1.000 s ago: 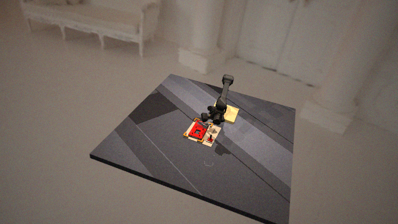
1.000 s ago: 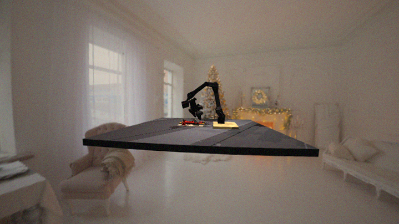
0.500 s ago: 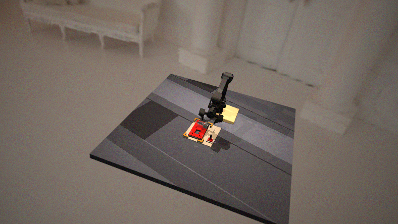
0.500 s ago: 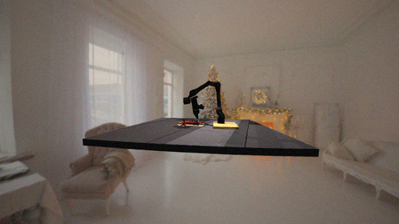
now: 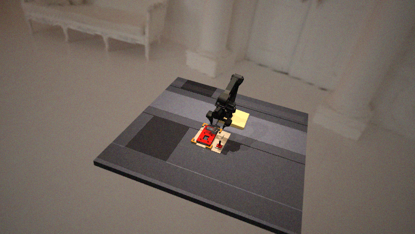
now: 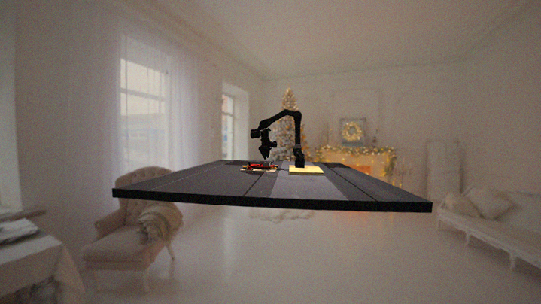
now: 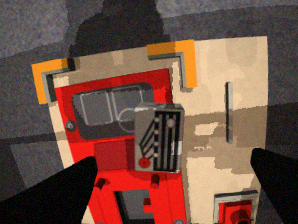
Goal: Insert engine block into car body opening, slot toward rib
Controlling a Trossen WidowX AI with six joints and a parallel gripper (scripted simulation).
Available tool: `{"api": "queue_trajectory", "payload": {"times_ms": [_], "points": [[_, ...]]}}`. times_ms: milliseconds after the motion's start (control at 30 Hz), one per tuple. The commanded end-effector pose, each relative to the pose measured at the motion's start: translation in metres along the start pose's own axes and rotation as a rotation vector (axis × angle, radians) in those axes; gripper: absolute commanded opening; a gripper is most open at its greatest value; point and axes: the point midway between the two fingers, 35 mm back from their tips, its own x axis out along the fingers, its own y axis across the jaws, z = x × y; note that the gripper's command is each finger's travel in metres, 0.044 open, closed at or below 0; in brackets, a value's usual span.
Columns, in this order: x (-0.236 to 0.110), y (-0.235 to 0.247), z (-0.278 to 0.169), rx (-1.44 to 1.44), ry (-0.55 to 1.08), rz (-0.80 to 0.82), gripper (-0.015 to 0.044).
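The red car body (image 5: pixel 200 138) (image 6: pixel 257 166) (image 7: pixel 168 199) lies flat on a beige board (image 5: pixel 225 137) (image 7: pixel 242 76), framed by orange corner brackets (image 7: pixel 181 54). Its square opening (image 5: pixel 205 137) (image 7: pixel 136 204) is empty. The grey ribbed engine block (image 5: pixel 213 129) (image 7: pixel 160 139) lies on top of the car body's right edge, beside the opening and partly over the board. My gripper (image 5: pixel 216 119) (image 6: pixel 265 152) (image 7: pixel 174 160) hangs above the engine block, wide open and empty, one finger on each side of it.
A small red base with a black peg (image 5: pixel 219 144) (image 7: pixel 237 217) stands on the board's near right corner. The arm's base sits on a yellow pad (image 5: pixel 240 119) (image 6: pixel 305 169) behind the board. All rest on a dark grey table (image 5: pixel 232 179).
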Motion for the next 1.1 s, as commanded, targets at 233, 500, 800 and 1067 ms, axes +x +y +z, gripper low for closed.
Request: {"api": "queue_trajectory", "payload": {"times_ms": [233, 500, 800, 1067], "points": [[-0.002, 0.012, 0.002, 0.078, 0.074, -0.055, 0.044], [0.013, 0.011, 0.001, 0.078, 0.074, -0.055, 0.044], [0.025, 0.011, 0.0, 0.078, 0.074, -0.055, 0.044], [0.038, 0.01, -0.001, 0.078, 0.074, -0.055, 0.044]]}}
